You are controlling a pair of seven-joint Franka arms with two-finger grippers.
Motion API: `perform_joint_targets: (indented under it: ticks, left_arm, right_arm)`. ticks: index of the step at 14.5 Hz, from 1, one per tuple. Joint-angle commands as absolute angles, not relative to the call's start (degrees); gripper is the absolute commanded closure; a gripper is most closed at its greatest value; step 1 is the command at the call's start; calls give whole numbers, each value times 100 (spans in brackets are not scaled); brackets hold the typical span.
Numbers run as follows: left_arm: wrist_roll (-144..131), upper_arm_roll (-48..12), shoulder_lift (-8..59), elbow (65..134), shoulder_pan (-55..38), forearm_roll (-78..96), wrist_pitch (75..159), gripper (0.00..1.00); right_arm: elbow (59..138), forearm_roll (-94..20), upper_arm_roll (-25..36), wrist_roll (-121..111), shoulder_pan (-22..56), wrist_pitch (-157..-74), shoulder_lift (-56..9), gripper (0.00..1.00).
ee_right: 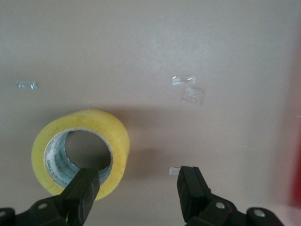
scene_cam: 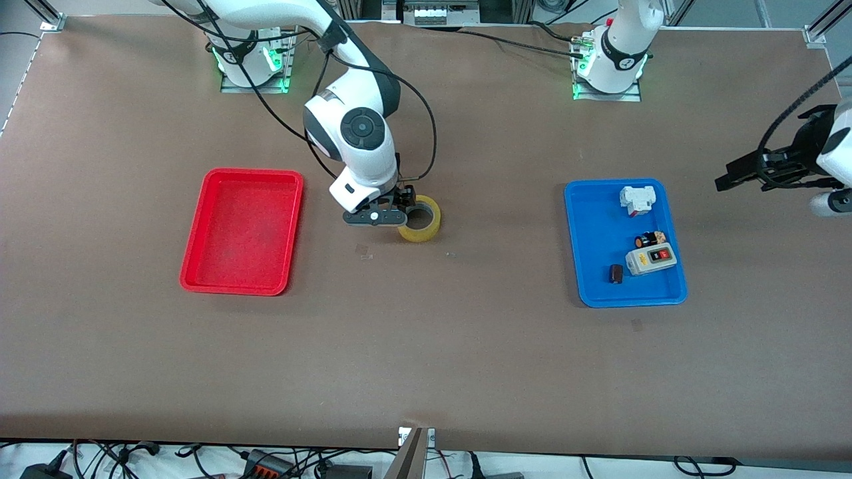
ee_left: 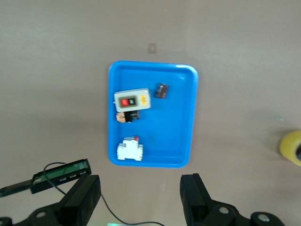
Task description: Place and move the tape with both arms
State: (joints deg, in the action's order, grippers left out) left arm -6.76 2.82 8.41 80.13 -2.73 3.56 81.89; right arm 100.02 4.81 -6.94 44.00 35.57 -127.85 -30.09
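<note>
Looking down from the front view, we see the tape [scene_cam: 421, 219] lying flat on the brown table [scene_cam: 426, 346], its round hole facing straight up, so its axis stands upright. It sits between the red tray [scene_cam: 243, 231] and the blue tray [scene_cam: 624, 242], closer to the red one. The right hand [scene_cam: 399, 208] is low over the tape's edge on the side toward the red tray. The left hand [scene_cam: 745, 174] hangs in the air over the table's end past the blue tray, where that arm is moving. The blue tray carries a white block [scene_cam: 637, 199], a grey switch box [scene_cam: 651, 259] and two small dark parts. Green light glows at both bases along the table's edge.

From the left wrist view, we see the left hand [ee_left: 141, 197] with fingers spread wide above the blue tray [ee_left: 188, 141]; the tape [ee_left: 291, 147] shows at the frame's edge.

From the right wrist view, we see the right hand [ee_right: 136, 193] spread open, one finger [ee_right: 84, 188] at the tape's [ee_right: 89, 136] rim, the other over bare table. Small scraps of clear tape lie on the table nearby.
</note>
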Motion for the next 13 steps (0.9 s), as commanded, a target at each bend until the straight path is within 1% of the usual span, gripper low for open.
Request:
perform_joint_targets:
  ticks: [1, 8, 9, 11, 12, 13]
  left_arm:
    - [-55, 308, 633, 8489, -325, 510, 8279, 0]
    - [141, 167, 510, 8657, -308, 132, 8631, 0]
    - [149, 167, 431, 8788, -308, 123, 8657, 0]
    - [141, 45, -6, 9471, -290, 123, 9112, 0]
    - [106, 35, -183, 9666, -273, 132, 9262, 0]
    - [71, 35, -185, 9651, -264, 132, 9246, 0]
  right_arm:
    - [9747, 589, -659, 4562, 3718, -13041, -3383, 2]
    - [9747, 598, -659, 4562, 3815, -13525, -3796, 3]
    - [9747, 598, -659, 4562, 3814, -13596, -3840, 3]
    - [9747, 606, -633, 4562, 3814, -13623, -3885, 3]
    - [9747, 711, -633, 4562, 3814, -13632, -3946, 5]
    - [9747, 755, -633, 4562, 3814, -13667, -3955, 5]
